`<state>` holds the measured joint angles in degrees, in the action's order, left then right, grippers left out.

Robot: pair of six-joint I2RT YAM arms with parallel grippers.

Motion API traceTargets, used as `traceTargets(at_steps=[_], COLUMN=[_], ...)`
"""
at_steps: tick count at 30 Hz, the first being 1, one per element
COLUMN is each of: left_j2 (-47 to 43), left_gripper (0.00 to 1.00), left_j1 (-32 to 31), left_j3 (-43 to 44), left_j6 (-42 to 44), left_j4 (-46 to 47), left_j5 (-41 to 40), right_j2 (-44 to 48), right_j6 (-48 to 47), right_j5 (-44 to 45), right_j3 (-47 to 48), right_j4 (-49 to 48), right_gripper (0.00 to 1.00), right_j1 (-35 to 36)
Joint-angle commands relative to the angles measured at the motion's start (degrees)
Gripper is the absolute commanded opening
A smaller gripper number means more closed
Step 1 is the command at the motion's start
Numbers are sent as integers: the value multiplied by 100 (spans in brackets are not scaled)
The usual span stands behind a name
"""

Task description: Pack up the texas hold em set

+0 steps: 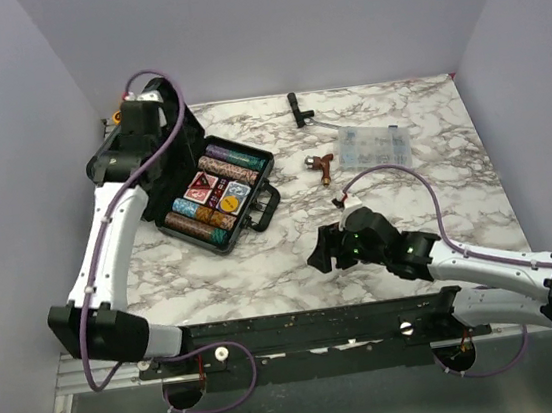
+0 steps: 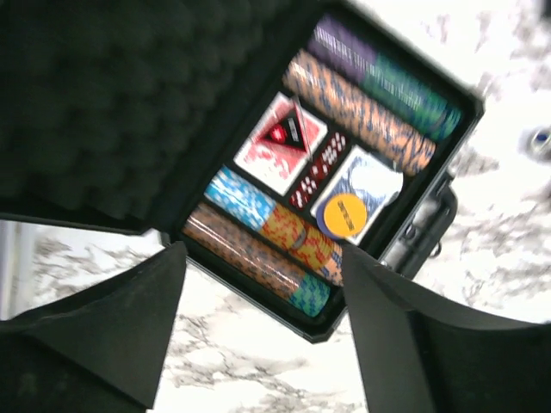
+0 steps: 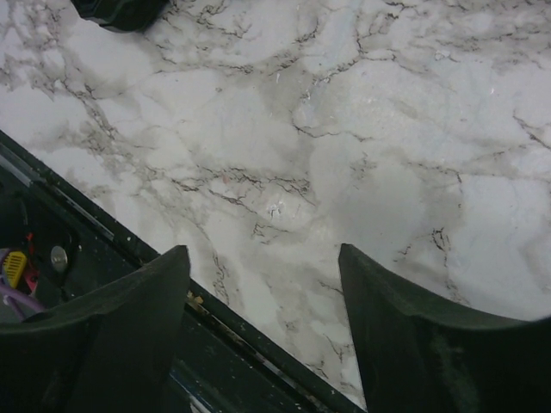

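The texas hold em set is a black case [image 1: 257, 212] lying open on the marble at the left. Its foam-lined lid [image 2: 95, 103] stands raised. Rows of multicoloured poker chips [image 2: 357, 112] fill the tray. Between the rows lie a red card deck [image 2: 280, 142], dark dice [image 2: 317, 168] and a blue card deck [image 2: 370, 176] with a yellow round chip [image 2: 342, 215] on it. My left gripper [image 2: 263, 249] hovers open over the case, holding nothing. My right gripper [image 1: 320, 251] [image 3: 263, 249] hangs open over bare marble near the front edge, apart from the case.
A clear plastic compartment box [image 1: 374, 141] sits at the back right. A small brown tool [image 1: 323, 165] lies beside it, and a black T-shaped tool [image 1: 297, 108] near the back wall. The black mounting rail [image 3: 250, 353] runs along the table's front edge.
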<state>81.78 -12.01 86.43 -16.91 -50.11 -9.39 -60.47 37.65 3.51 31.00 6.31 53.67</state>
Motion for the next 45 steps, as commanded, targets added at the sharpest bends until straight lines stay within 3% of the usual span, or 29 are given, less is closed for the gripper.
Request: traceTargets(at_steps=[1,7,12,17,23,31,45], left_j2=[-620,-165,746,1706,2415,2210,390], left_gripper=[79,99,99,99,99,92,87], left_j1=[473,1714,2222,2432,2754,2774,2651], left_j3=[475,1471,2376,2970,3253,2315,-77], left_j6=[283,390,576,911,819,303,-206], left_j4=[167,82,-134,-351,-432,23,858], left_j5=[-304,334,576,240,1009,2404,3488], right_j2=[-226,-461,-869,-1138,-1599,-2144,-2731], right_j6=[-70,-143,-238,-277,-289,-243,138], right_j5=[34,-45,-252,-511,-855,-1335,-1805], right_j3=[160,334,665,910,1178,1407,1858], right_j4=[-137,-225,-222,-217,-314,-547,-866], right_gripper=[78,99,100,100,100,100,100], right_j1=[-14,-73,-192,-410,-737,-1014,-1255])
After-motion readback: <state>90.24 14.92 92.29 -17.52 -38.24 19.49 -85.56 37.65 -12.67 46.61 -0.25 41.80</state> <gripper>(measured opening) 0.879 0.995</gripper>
